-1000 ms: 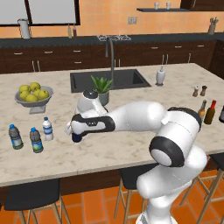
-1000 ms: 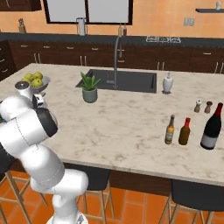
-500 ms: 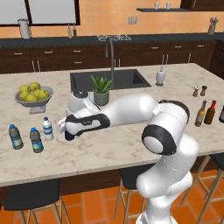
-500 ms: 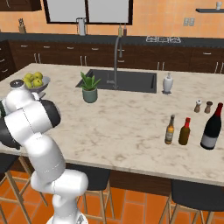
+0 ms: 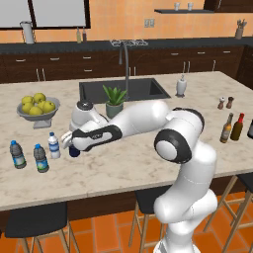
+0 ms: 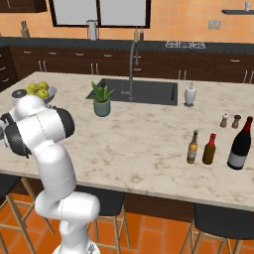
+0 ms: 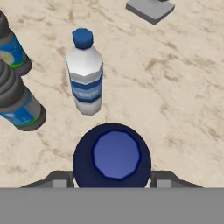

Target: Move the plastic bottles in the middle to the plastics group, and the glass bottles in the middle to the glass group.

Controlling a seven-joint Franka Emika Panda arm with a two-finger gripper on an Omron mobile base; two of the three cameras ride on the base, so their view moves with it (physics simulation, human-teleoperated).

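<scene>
My gripper is shut on the dark navy plastic bottle, one finger on each side of it. It is held upright, low over the counter's left part. Just beyond it stands a white water bottle with a blue cap. Two greyish blue-labelled bottles stand to its left. Far right on the counter stand an amber long-necked bottle, a red-necked brown bottle and a large dark bottle.
A bowl of yellow fruit stands behind the water bottles. A potted plant and the sink are at mid-counter, with a soap dispenser beside the sink. Salt and pepper shakers stand behind the glass bottles.
The arm has swung left with the navy bottle in the gripper, bringing it close beside the white water bottle. The other bottles have not moved.
</scene>
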